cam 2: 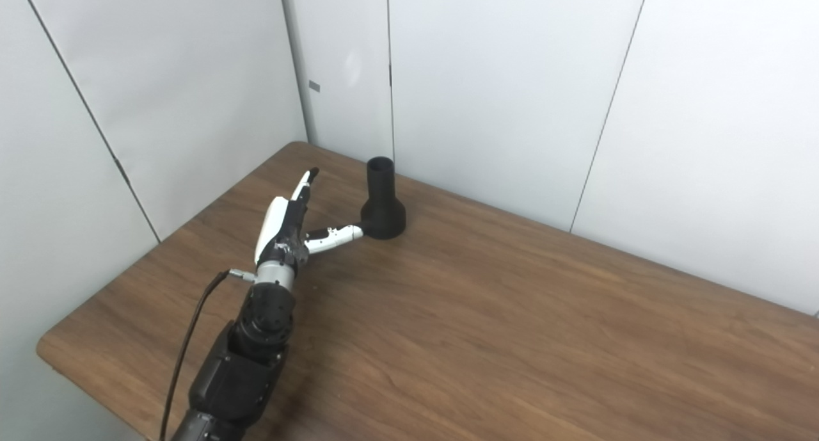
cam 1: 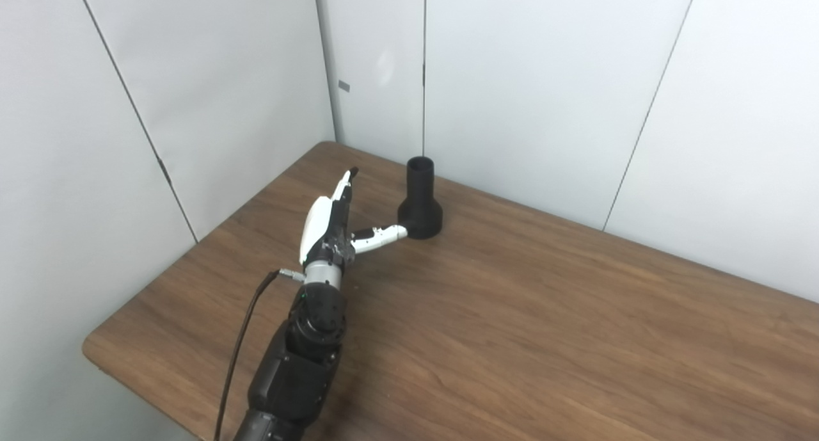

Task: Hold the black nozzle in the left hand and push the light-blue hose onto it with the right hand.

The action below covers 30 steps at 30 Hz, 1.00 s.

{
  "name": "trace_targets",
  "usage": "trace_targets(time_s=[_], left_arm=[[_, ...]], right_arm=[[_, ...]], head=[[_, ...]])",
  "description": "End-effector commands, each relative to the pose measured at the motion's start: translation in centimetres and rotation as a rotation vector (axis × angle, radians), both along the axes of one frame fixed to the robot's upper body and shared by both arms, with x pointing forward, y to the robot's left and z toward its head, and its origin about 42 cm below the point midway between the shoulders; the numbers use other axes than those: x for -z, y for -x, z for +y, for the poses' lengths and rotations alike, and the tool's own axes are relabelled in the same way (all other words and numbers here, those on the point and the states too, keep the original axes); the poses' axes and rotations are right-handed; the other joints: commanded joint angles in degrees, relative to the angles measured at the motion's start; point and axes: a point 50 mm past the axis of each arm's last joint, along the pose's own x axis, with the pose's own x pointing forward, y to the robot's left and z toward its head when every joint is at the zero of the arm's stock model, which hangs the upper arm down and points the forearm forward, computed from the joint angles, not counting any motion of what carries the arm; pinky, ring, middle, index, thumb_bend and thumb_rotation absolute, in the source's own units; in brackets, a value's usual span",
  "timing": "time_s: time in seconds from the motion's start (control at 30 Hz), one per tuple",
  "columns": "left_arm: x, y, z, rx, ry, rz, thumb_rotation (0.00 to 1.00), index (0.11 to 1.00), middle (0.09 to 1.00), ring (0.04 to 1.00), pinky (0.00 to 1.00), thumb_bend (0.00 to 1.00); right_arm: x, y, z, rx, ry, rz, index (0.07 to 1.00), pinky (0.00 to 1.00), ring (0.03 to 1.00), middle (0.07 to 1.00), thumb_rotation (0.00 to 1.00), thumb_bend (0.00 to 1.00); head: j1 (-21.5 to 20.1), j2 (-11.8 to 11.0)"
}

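Left hand (cam 1: 329, 220) splayed beside upright black nozzle (cam 1: 420, 201) on wooden table (cam 1: 544, 338).

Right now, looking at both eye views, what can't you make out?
- Light-blue hose and right hand: outside both views.
- Whether the left hand thumb touches the black nozzle: they overlap in both views, so contact is unclear.
- Nozzle bore: too dark.
- Table right end and near edge: cut off by the frame.

no legible text, labels or numbers anywhere in either view
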Motion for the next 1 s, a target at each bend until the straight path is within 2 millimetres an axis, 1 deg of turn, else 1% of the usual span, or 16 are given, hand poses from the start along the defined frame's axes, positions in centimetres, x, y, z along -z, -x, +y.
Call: trace_targets(time_s=[0.0, 0.03, 0.1, 0.17, 0.23, 0.3, 0.37, 0.47, 0.53, 0.63, 0.67, 0.77, 0.83, 0.9, 0.97], left_arm=[[-2.1, -1.4, 0.6, 0.015, -0.038, -0.051, 0.39, 1.000, 0.996, 0.965, 0.88, 1.00], [-2.0, -1.6, 0.7, 0.023, -0.042, -0.045, 0.39, 1.000, 0.992, 0.953, 0.86, 1.00], [-1.8, -2.0, 1.0, 0.045, -0.037, -0.032, 0.38, 1.000, 0.988, 0.945, 0.85, 1.00], [-1.4, -2.5, 1.3, 0.082, -0.023, -0.018, 0.36, 1.000, 0.986, 0.948, 0.85, 1.00], [-1.0, -2.9, 1.4, 0.119, -0.024, -0.003, 0.35, 1.000, 0.973, 0.952, 0.88, 1.00], [-0.6, -3.5, 1.4, 0.147, -0.030, 0.018, 0.33, 1.000, 0.961, 0.946, 0.88, 1.00], [-0.2, -4.0, 1.2, 0.165, -0.039, 0.047, 0.29, 0.989, 0.948, 0.937, 0.87, 1.00], [0.4, -4.8, 1.1, 0.187, -0.064, 0.100, 0.28, 0.977, 0.942, 0.922, 0.84, 1.00], [0.7, -5.2, 1.1, 0.211, -0.066, 0.121, 0.28, 0.978, 0.940, 0.919, 0.83, 1.00], [0.8, -5.6, 1.1, 0.249, -0.086, 0.134, 0.30, 0.976, 0.937, 0.918, 0.84, 1.00], [0.8, -5.9, 1.1, 0.265, -0.095, 0.140, 0.32, 0.973, 0.931, 0.914, 0.84, 1.00], [0.8, -6.5, 1.0, 0.302, -0.115, 0.155, 0.34, 0.968, 0.919, 0.907, 0.85, 1.00], [0.9, -6.9, 1.1, 0.318, -0.147, 0.179, 0.35, 0.970, 0.917, 0.902, 0.84, 1.00], [1.0, -7.2, 1.2, 0.323, -0.180, 0.209, 0.37, 0.967, 0.913, 0.882, 0.80, 1.00], [1.3, -7.5, 1.4, 0.336, -0.194, 0.240, 0.37, 0.955, 0.914, 0.883, 0.81, 1.00]], right_arm=[[-0.7, -0.4, -0.5, 0.005, 0.011, -0.054, 0.495, 0.51, 0.616, 0.636, 0.18, 0.50], [-0.6, -0.4, -0.5, 0.004, 0.015, -0.058, 0.495, 0.50, 0.610, 0.633, 0.18, 0.50], [-0.6, -0.4, -0.6, 0.003, 0.017, -0.058, 0.495, 0.50, 0.611, 0.631, 0.18, 0.50], [-0.5, -0.4, -0.5, 0.009, 0.011, -0.048, 0.494, 0.50, 0.609, 0.626, 0.18, 0.50], [-0.4, -0.5, -0.5, 0.012, 0.012, -0.042, 0.494, 0.49, 0.603, 0.622, 0.18, 0.50], [-0.3, -0.4, -0.5, 0.010, 0.017, -0.043, 0.494, 0.48, 0.595, 0.619, 0.18, 0.50], [-0.3, -0.4, -0.5, 0.010, 0.016, -0.041, 0.493, 0.47, 0.590, 0.617, 0.18, 0.50], [-0.2, -0.3, -0.4, 0.017, 0.019, -0.041, 0.493, 0.47, 0.584, 0.612, 0.18, 0.50], [-0.1, -0.3, -0.4, 0.017, 0.018, -0.043, 0.492, 0.46, 0.577, 0.605, 0.18, 0.50], [-0.1, -0.2, -0.2, 0.022, 0.022, -0.041, 0.492, 0.45, 0.574, 0.603, 0.18, 0.50], [0.0, -0.2, -0.1, 0.023, 0.023, -0.040, 0.492, 0.45, 0.580, 0.605, 0.18, 0.50], [0.0, -0.1, 0.1, 0.029, 0.026, -0.041, 0.492, 0.45, 0.578, 0.603, 0.18, 0.50], [0.0, -0.1, 0.3, 0.032, 0.030, -0.039, 0.492, 0.44, 0.575, 0.604, 0.18, 0.50], [0.0, 0.0, 0.4, 0.035, 0.032, -0.037, 0.491, 0.44, 0.570, 0.600, 0.18, 0.50], [0.1, 0.1, 0.6, 0.038, 0.032, -0.036, 0.491, 0.43, 0.567, 0.597, 0.18, 0.50]], head=[[-0.17, -0.24], [-0.17, -0.24], [-0.17, -0.24], [-1.04, -0.73], [-1.26, -0.86], [-1.40, -0.94], [-1.92, -1.11], [-2.53, -1.38], [-2.73, -1.52], [-3.27, -1.69], [-3.50, -1.71], [-4.15, -1.78], [-4.60, -1.87], [-5.00, -2.01], [-5.73, -2.15]])
